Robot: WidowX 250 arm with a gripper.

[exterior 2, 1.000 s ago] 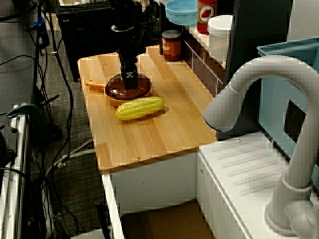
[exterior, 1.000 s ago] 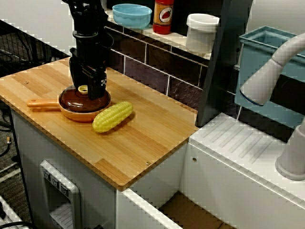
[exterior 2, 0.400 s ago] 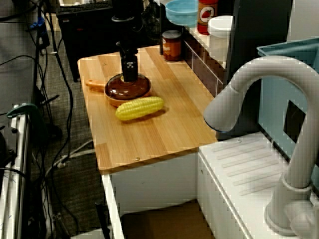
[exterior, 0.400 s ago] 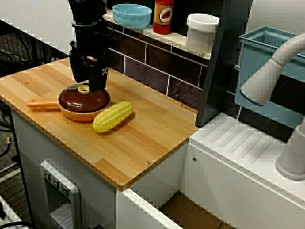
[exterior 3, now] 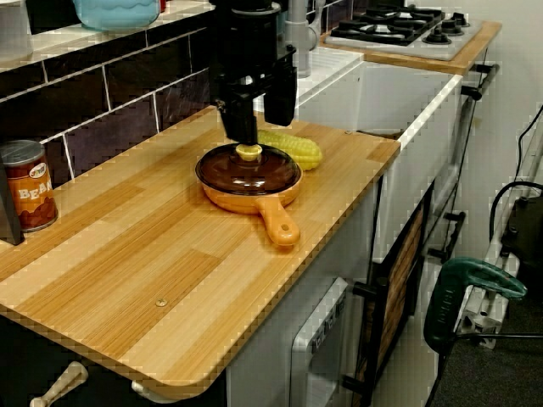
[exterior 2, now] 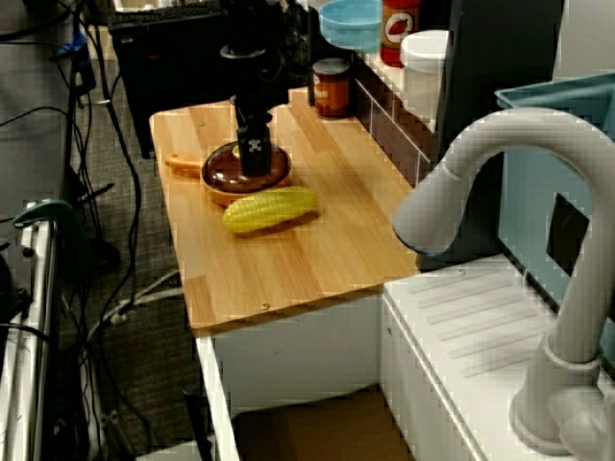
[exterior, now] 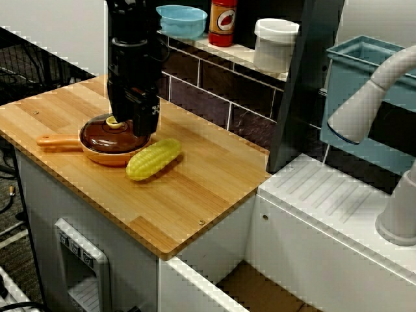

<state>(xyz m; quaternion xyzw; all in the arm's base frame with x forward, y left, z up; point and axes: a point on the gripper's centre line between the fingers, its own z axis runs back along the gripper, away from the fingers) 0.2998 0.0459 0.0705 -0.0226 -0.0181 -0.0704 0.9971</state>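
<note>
Here the claw (exterior 3: 260,127) hangs spread out just above the brown lid (exterior 3: 254,174) of the orange pan (exterior 3: 251,198), which stands on the wooden bench (exterior 3: 127,254). One finger points down right over the small yellow knob (exterior 3: 249,153) in the middle of the lid; whether it touches the knob I cannot tell. The other finger stays apart, on the side of the corn cob (exterior 3: 301,149), which lies just beside the pan. A can of beans (exterior 3: 28,185) stands well apart, by the tiled wall.
</note>
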